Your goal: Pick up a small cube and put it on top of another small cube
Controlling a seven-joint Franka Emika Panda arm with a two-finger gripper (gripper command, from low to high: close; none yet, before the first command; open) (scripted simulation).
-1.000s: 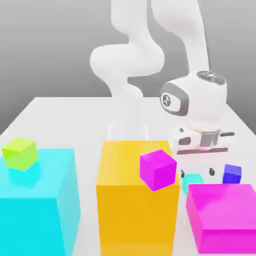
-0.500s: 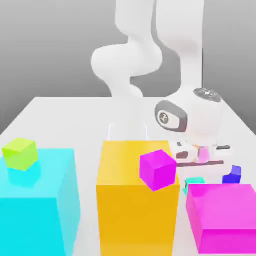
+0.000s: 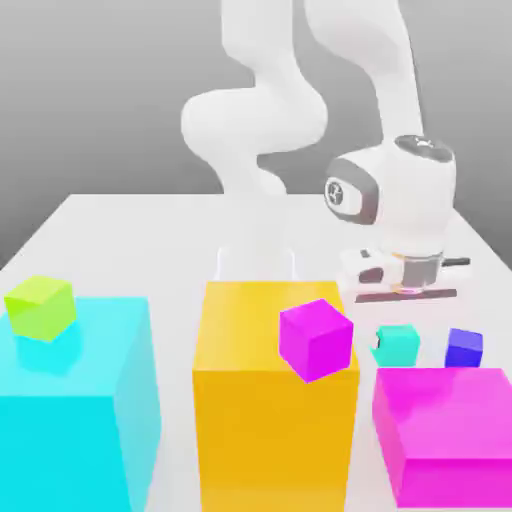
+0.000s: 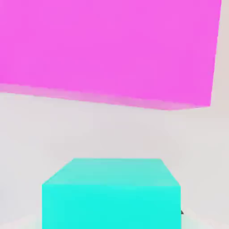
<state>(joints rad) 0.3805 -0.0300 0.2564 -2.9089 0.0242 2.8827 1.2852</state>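
Teal cube (image 3: 398,346) raised, gripped by the claw (image 3: 397,345), arm (image 3: 395,200) higher

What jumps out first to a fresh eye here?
Probably the big bright blocks in the exterior view: the cyan block at its left, the tall orange block near the middle, and the flat magenta block at its right. Next, likely the tilted magenta cube at the orange block's upper right, and the small teal cube under the white arm.
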